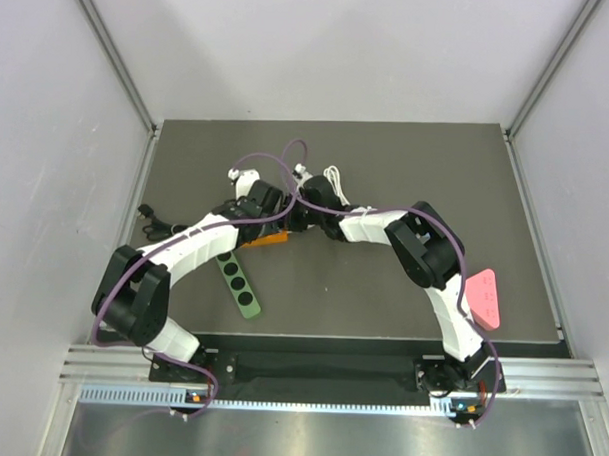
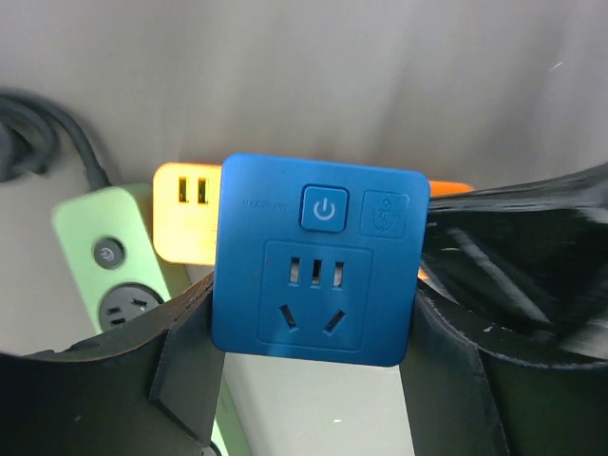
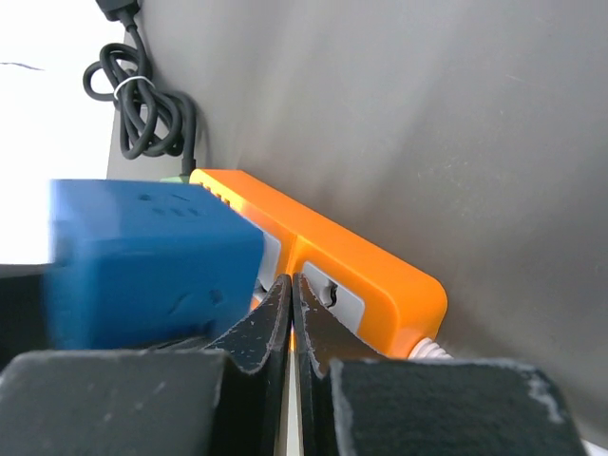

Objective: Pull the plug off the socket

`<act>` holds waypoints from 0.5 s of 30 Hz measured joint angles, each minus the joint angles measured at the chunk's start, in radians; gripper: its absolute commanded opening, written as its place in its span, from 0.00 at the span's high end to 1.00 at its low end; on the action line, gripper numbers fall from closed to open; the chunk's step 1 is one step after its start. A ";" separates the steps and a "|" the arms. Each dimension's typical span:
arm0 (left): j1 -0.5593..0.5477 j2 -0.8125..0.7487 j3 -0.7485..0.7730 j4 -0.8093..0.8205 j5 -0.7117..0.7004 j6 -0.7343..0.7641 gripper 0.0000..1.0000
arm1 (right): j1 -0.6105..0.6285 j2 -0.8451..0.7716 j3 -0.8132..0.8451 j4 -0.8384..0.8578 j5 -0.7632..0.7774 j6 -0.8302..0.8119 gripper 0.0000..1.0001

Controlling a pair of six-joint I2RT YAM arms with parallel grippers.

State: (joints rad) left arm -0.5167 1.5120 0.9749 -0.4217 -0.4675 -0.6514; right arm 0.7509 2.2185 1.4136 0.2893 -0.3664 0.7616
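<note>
The plug (image 2: 318, 261) is a blue cube with a power button and socket holes on its face. My left gripper (image 2: 313, 323) is shut on it, one finger (image 2: 190, 351) against each side. It sits over the orange socket strip (image 2: 185, 223); I cannot tell whether its pins are still inside. The blue plug (image 3: 152, 261) and the orange strip (image 3: 380, 271) both show in the right wrist view. My right gripper (image 3: 293, 290) is shut and empty, its tips down on the strip beside the plug. From above, both grippers (image 1: 268, 209) (image 1: 303, 216) meet over the strip (image 1: 264, 241).
A light green power strip (image 1: 239, 284) lies beside the orange one, running toward the near edge. A coiled black cable (image 1: 150, 221) lies at the left edge, a white cable (image 1: 334, 179) behind the grippers. A pink triangular object (image 1: 485, 297) lies at the right.
</note>
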 measured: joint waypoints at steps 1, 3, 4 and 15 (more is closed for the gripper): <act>-0.018 0.000 0.021 -0.010 -0.031 0.006 1.00 | 0.001 0.000 -0.002 0.005 0.001 0.000 1.00; -0.056 0.000 0.063 -0.011 -0.066 0.021 1.00 | 0.002 0.000 -0.007 0.015 0.005 0.001 1.00; -0.076 0.000 0.088 -0.011 -0.081 0.027 1.00 | 0.002 0.000 -0.007 0.018 0.005 0.001 1.00; -0.097 -0.024 0.114 -0.023 -0.167 0.035 1.00 | 0.003 0.000 -0.034 0.075 0.002 0.014 0.99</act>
State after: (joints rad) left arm -0.6136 1.4883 1.0893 -0.4442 -0.6350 -0.6159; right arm 0.7536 2.2185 1.3792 0.3645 -0.3641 0.7753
